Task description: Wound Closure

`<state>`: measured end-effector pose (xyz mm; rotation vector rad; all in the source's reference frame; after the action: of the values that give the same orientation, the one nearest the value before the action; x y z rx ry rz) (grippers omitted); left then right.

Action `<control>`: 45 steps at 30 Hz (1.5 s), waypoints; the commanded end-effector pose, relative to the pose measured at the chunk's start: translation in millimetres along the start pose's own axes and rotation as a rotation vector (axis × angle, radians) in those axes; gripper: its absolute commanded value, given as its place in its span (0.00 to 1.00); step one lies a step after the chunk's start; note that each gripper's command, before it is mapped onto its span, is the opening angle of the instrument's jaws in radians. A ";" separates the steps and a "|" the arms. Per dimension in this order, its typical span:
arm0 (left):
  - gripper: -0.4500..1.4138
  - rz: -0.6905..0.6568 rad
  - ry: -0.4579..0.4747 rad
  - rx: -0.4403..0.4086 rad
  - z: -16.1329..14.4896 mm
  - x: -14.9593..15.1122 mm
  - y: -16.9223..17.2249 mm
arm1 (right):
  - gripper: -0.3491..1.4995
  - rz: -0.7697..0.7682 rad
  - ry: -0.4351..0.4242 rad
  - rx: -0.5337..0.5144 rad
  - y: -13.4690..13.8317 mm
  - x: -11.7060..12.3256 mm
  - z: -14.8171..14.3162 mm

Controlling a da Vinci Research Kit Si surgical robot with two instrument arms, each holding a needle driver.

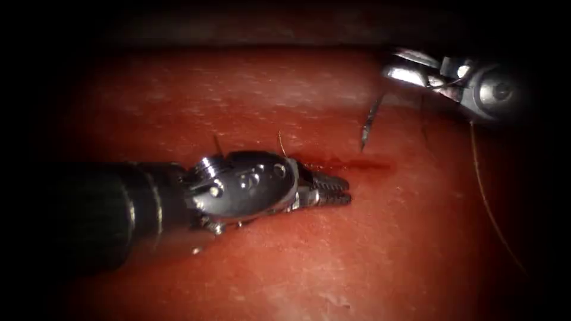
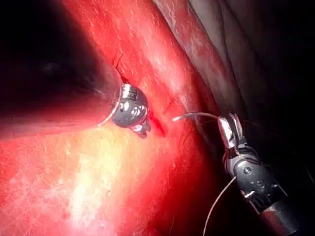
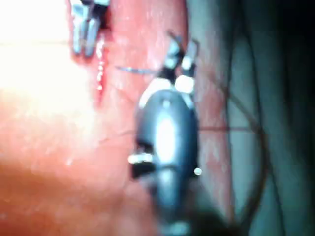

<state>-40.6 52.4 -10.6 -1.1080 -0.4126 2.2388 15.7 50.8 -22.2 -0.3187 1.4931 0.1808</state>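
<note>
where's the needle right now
The needle hangs from the right tool, free above the tissue, its tip just above the cut's right end in the endoscope view.

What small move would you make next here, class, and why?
Probably lower the right tool so the needle tip meets the tissue beside the cut: it holds the needle's back end, tip hanging above the cut, while the left tool rests closed there, holding nothing.
</note>
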 end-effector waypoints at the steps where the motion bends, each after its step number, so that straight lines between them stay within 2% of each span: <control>1: 0.22 0.008 -0.006 -0.002 1.1 -0.6 -0.5 | 0.00 -0.024 0.005 -0.003 -0.2 -0.6 1.4; 6: 0.24 -0.010 -0.023 -0.023 1.8 -2.2 -0.3 | 0.00 -0.044 0.013 -0.017 -1.3 -1.0 2.3; 15: 0.26 -0.019 -0.048 -0.047 2.5 -3.0 0.6 | 0.00 -0.088 0.016 -0.006 -2.5 -1.5 2.0; 40: 0.26 -0.024 -0.054 -0.062 1.9 -3.0 0.6 | 0.00 -0.191 -0.023 0.040 -4.7 -4.2 1.6; 45: 0.26 -0.024 -0.054 -0.063 1.9 -2.9 0.4 | 0.00 -0.202 -0.024 0.041 -6.0 -4.8 1.8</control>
<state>-40.3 50.2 -8.5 -1.0682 -0.5189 2.2533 18.2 45.8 -17.3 -0.4293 1.4250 -0.0058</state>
